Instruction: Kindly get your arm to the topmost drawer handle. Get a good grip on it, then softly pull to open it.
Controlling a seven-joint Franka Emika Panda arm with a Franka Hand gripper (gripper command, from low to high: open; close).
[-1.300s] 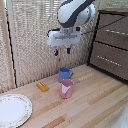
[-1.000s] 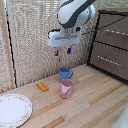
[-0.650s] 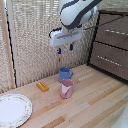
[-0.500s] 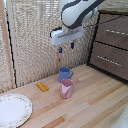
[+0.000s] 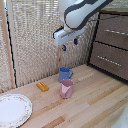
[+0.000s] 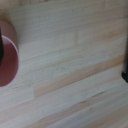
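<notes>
White arm (image 5: pixel 80 12) hangs high over our wooden table (image 5: pixel 95 102). Our gripper (image 5: pixel 69 45) points down, its blue-tipped fingers (image 5: pixel 64 48) spread apart with nothing between them. The top handle (image 5: pixel 116 32), a slim silver bar on a dark drawer front (image 5: pixel 114 31), sits well off to the gripper's side toward the exterior view's right, at about its height; no contact. Below the gripper stand a blue mug (image 5: pixel 64 74) and, just in front of it, a pink cup (image 5: pixel 66 88). An orange block (image 5: pixel 42 86) and a plate (image 5: pixel 13 109) lie farther off to the exterior view's left. Our wrist view is blurred: pale planks and the pink cup (image 6: pixel 8 60) at one edge.
</notes>
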